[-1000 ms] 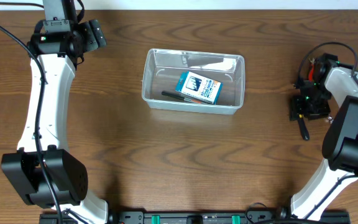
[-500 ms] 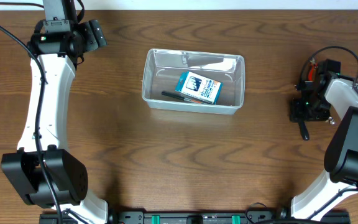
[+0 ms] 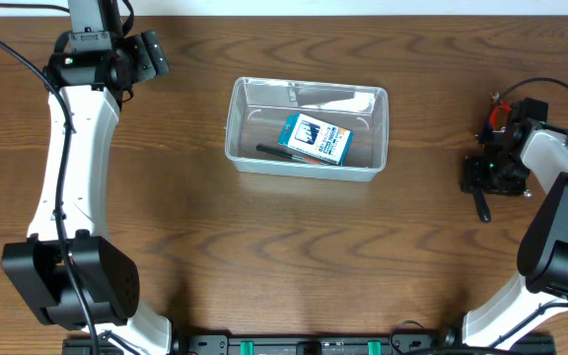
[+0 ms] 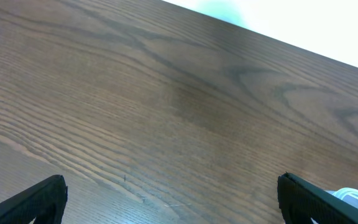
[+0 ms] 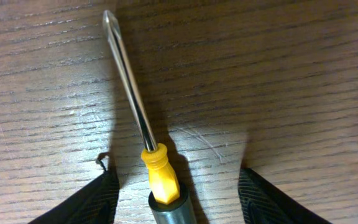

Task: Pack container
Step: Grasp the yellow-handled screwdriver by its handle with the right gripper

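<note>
The container (image 3: 306, 89) is a clear plastic tub at the table's middle. It holds a blue-and-white box (image 3: 316, 139) and a black pen (image 3: 276, 151). My right gripper (image 3: 488, 180) is low over the table at the far right. In the right wrist view it (image 5: 179, 202) is open, with a screwdriver (image 5: 161, 176) lying between its fingers: metal shaft, yellow collar, dark handle. The fingers do not touch it. The screwdriver's dark handle (image 3: 481, 206) sticks out below the gripper in the overhead view. My left gripper (image 3: 152, 54) is open and empty at the far left back, also in the left wrist view (image 4: 179, 202).
The brown wooden table (image 3: 294, 247) has its back edge (image 4: 278, 34) close behind my left gripper. A corner of the container (image 4: 353, 196) shows at the lower right of the left wrist view.
My right arm has shifted slightly to the right over the screwdriver. The left arm and the container's contents have not moved.
</note>
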{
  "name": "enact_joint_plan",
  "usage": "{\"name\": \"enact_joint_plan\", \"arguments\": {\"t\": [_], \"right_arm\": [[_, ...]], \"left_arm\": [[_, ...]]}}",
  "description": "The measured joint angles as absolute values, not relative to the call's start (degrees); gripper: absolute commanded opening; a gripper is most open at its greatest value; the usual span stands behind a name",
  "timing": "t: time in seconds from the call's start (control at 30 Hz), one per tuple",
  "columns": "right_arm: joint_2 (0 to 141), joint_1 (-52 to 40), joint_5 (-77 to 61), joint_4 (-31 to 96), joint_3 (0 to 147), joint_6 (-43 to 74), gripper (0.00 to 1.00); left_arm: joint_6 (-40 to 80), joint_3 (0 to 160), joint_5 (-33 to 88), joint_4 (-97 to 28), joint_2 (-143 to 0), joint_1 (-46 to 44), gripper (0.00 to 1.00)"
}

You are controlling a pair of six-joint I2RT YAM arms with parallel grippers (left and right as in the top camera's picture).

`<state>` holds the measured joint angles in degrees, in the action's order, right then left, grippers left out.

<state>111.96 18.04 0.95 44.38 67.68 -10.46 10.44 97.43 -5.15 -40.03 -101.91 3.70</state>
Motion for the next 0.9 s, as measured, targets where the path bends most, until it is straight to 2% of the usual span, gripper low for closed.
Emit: {"name": "enact_joint_plan", "arguments": {"t": [0.1,0.3,0.9], "right_arm": [[111.9,18.4,1.0,44.5,67.6,-9.0,0.67],[111.6,19.6,0.9,44.3,67.2,-7.7,0.75],[111.2,20.1,0.2,43.3,66.6,-10.9,0.76]], "left_arm": [[10.4,97.4,-5.1,-40.0,-101.9,3.7,0.98],[10.4,97.4,-5.1,-40.0,-101.9,3.7,0.98],[10.4,97.4,-5.1,-40.0,-101.9,3.7,0.98]]}}
